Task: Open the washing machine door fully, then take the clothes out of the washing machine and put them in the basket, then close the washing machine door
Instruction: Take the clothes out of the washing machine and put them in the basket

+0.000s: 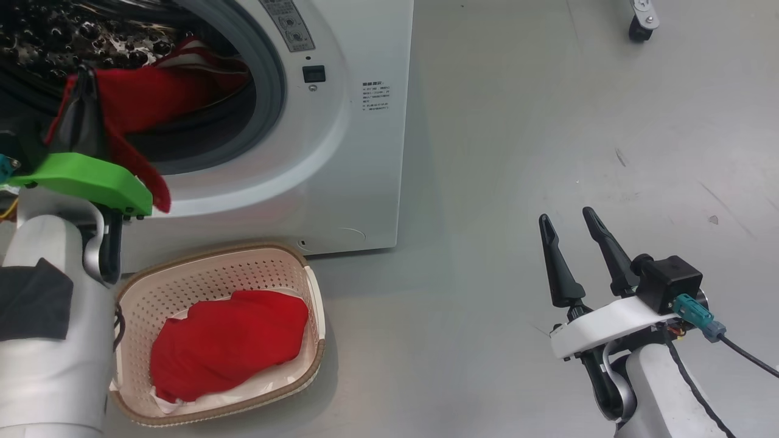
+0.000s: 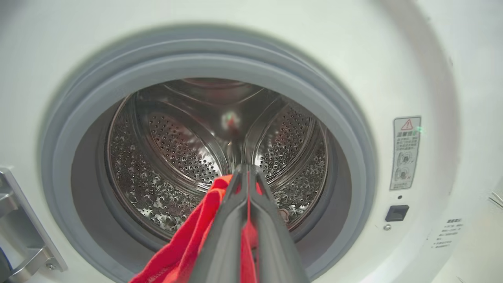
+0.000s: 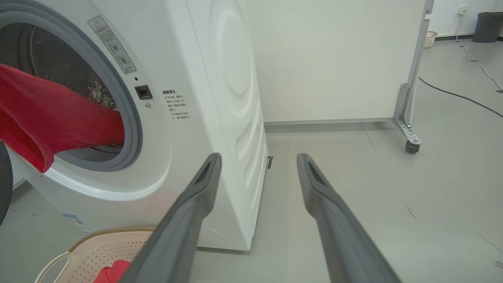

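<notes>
- One red garment down in basket, parked beneath washing machine mouth for short drops.
- Left gripper pinched onto second garment, half out of drum.
- Right gripper spread, empty, kept aside.

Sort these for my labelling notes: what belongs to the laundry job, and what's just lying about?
Job: washer, held garment, left gripper, basket, garment in basket.
Lying about: wheeled panel, cable, bin.
</notes>
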Available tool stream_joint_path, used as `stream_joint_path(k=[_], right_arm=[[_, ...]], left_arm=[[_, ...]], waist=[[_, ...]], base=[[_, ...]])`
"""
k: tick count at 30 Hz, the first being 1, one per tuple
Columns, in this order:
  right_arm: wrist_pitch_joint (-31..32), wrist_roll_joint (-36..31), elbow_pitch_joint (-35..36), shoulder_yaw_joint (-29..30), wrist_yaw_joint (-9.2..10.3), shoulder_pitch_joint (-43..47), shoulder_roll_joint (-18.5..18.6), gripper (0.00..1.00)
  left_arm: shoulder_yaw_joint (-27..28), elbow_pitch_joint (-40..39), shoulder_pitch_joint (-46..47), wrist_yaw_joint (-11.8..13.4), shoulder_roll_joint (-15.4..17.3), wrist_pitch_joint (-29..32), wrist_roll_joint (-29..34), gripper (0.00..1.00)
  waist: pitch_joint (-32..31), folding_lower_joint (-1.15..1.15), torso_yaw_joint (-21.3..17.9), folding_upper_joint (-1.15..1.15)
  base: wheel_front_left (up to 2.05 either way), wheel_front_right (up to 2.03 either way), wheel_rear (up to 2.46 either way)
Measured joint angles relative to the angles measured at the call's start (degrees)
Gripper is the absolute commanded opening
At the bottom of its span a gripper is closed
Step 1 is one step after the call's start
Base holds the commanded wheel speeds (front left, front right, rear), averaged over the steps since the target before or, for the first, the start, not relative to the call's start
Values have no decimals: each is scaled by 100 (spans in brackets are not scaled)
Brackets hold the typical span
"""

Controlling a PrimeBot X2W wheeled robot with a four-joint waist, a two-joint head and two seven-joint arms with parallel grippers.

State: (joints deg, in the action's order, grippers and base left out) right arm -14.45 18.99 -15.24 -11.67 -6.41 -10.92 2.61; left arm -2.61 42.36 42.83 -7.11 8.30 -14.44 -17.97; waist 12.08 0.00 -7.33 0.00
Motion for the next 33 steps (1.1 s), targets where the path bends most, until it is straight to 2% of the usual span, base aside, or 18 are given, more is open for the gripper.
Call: stream_joint_path(k=[10, 20, 25, 33], right_arm=[[0, -35, 4, 0, -3, 87, 0, 100], [0, -57, 2, -9, -7, 98, 0, 100], [0, -98, -4, -41, -8, 118, 0, 100], [0, -98, -1, -76, -9, 149, 0, 100]], left_arm=[[196, -1630, -165, 0, -78, -2, -1, 0], [261, -2815, -545, 0, -205, -27, 51, 0], [255, -3012, -862, 0, -246, -29, 69, 0], [31, -2639, -1583, 0, -252, -11, 153, 0]], waist=[[-44, 0, 10, 0], [-84, 0, -6, 0], [-139, 0, -15, 0], [-106, 0, -56, 0]], base=[[0, 0, 0], [0, 0, 0], [0, 0, 0], [0, 0, 0]])
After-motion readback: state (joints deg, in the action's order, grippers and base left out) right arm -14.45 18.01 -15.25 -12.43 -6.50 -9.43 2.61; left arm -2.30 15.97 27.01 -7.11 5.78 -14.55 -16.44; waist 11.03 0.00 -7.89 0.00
